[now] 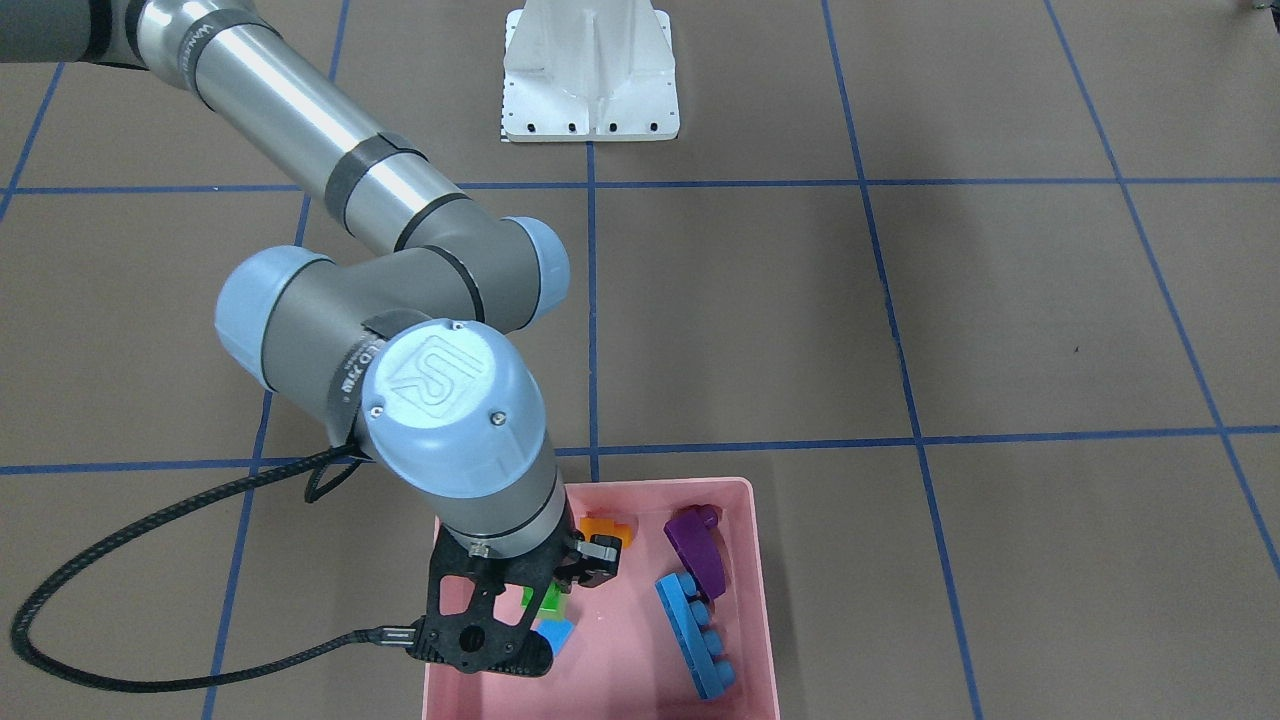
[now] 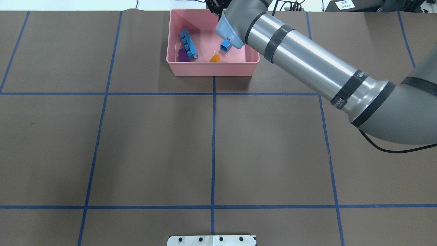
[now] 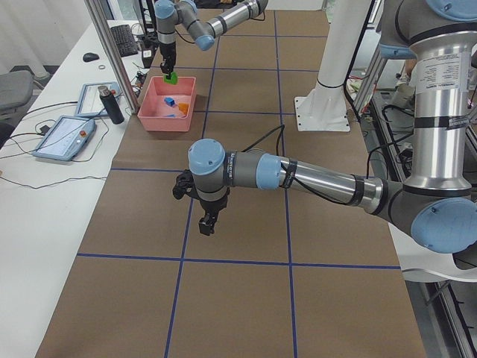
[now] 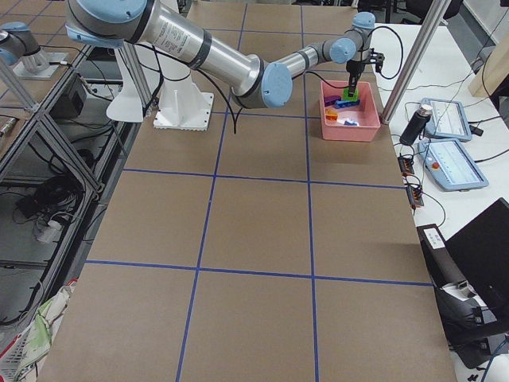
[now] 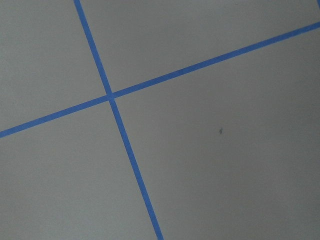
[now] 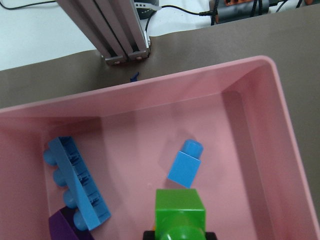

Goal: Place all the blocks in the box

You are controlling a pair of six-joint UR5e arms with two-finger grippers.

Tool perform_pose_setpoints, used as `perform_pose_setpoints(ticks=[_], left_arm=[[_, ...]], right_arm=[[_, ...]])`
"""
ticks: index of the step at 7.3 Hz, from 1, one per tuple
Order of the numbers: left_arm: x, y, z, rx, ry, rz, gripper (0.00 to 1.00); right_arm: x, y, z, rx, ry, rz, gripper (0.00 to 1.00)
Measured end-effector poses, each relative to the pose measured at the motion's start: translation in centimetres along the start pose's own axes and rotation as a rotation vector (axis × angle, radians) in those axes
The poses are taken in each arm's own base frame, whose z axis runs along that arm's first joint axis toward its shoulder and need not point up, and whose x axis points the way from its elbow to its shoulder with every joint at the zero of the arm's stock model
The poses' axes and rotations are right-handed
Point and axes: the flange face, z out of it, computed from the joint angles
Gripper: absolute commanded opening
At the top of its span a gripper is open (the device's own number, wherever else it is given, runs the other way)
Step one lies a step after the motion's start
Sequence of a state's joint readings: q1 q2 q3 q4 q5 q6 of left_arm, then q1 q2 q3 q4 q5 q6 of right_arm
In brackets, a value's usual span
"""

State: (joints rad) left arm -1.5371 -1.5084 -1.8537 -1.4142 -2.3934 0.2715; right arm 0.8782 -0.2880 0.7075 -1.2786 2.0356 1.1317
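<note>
- Right gripper point(image 1: 560, 585): poised over the box point(image 2: 211, 68), jaws closed on the green block point(image 6: 180, 212). The block is held above the box floor, just beside the small light-blue block point(image 6: 185, 164), which lies on that floor.
- Box: a pink tray at the far edge of the worktop point(image 2: 153, 153), a brown surface gridded with blue tape point(image 5: 111, 96).
- Other contents of the box: the orange block point(image 1: 603, 527) sits by the wall nearest the robot. The purple sloped block point(image 1: 700, 545) rests against one end of the long light-blue block point(image 1: 695, 640), which lies on its side.
- Left gripper point(image 3: 206, 224): hangs over open worktop, well apart from the box. Whether its jaws are open or closed cannot be told.
</note>
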Motion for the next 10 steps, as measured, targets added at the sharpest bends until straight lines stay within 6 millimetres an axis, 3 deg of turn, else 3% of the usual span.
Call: perform_pose_setpoints(ticks=[1,2,5,6,8,9,10], left_arm=[[-0.7,0.0,0.6,0.002,0.000,0.002,1.00],[-1.7,0.1,1.5,0.005,0.000,0.005,1.00],[-3.4,0.3,3.1,0.016,-0.002,0.013,1.00],[-3.4,0.3,3.2,0.018,0.001,0.012,1.00],[-3.6,0.5,3.3,0.015,0.006,0.005,1.00],[-3.9,0.9,3.5,0.009,-0.001,-0.005,1.00],[-4.2,1.2,3.7,0.002,-0.011,-0.020,1.00]], right_arm=[[-0.7,1.3,2.6,0.030,0.012,-0.011,1.00],[-1.1,2.2,4.1,0.047,0.023,-0.016,1.00],[-1.4,2.9,4.9,0.057,0.031,-0.023,1.00],[-1.5,2.5,3.8,0.043,0.018,-0.027,1.00],[-0.8,1.3,-2.3,-0.027,0.027,-0.052,1.00],[0.7,1.1,-5.5,-0.056,0.053,-0.081,1.00],[3.5,0.6,-7.7,-0.078,0.068,-0.109,1.00]])
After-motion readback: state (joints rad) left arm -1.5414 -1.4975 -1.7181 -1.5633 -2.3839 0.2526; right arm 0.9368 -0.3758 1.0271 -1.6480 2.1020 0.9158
